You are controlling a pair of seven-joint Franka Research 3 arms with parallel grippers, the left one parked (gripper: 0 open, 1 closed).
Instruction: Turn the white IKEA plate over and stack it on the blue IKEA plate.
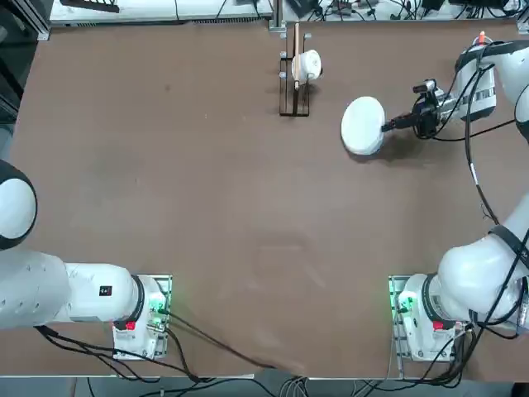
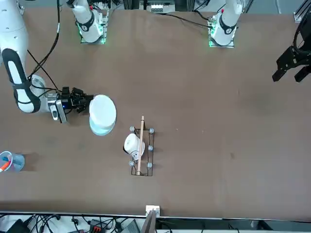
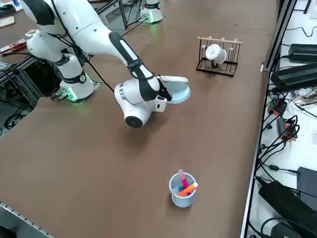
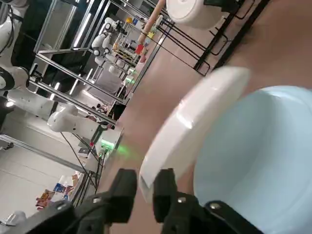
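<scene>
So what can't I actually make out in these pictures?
- The right gripper's contact with the white plate: unclear in the wrist view; one finger overlaps its edge.
- The blue plate's far part: covered by the white plate, right side view.
- The cup's top: cut off by the wrist view's edge.
- Any writing on the pens: too small, right side view.

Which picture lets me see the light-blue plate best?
The right wrist view: the blue plate shows its broad inner face there. The right side view shows part of it below the white plate; the front view, only a sliver under the white one; the top view, none that I can make out.
</scene>
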